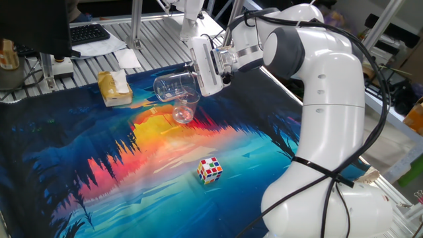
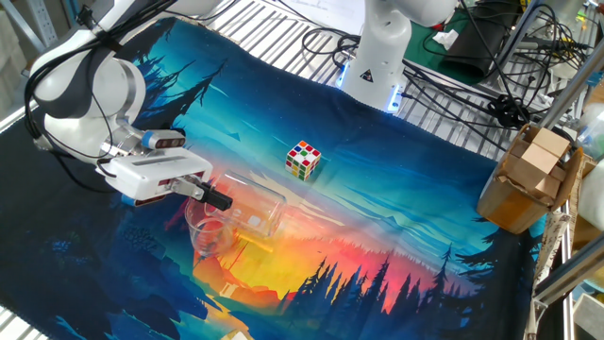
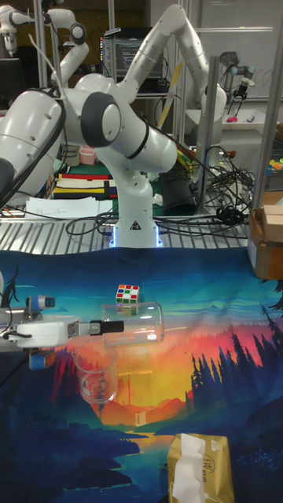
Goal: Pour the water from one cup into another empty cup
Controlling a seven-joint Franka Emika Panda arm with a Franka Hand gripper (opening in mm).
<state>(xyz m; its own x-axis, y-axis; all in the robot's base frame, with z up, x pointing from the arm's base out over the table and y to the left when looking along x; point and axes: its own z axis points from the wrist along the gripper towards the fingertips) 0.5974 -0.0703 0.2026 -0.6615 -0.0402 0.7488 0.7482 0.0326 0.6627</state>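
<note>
My gripper (image 1: 196,82) (image 2: 215,197) (image 3: 111,326) is shut on a clear glass cup (image 1: 173,86) (image 2: 257,209) (image 3: 138,323), held by its rim end and tipped on its side, roughly horizontal. The cup's mouth hangs just above a second clear cup (image 1: 184,111) (image 2: 209,232) (image 3: 98,379) that stands upright on the colourful cloth (image 1: 119,165). The two cups are close together, and I cannot tell whether they touch. The water is too faint to make out in either glass.
A Rubik's cube (image 1: 210,169) (image 2: 303,159) (image 3: 127,293) lies on the cloth beyond the cups. A yellow tissue pack (image 1: 114,88) (image 3: 200,466) sits near one cloth edge, and a cardboard box (image 2: 528,179) stands at another. The robot base (image 2: 377,57) is at the far side.
</note>
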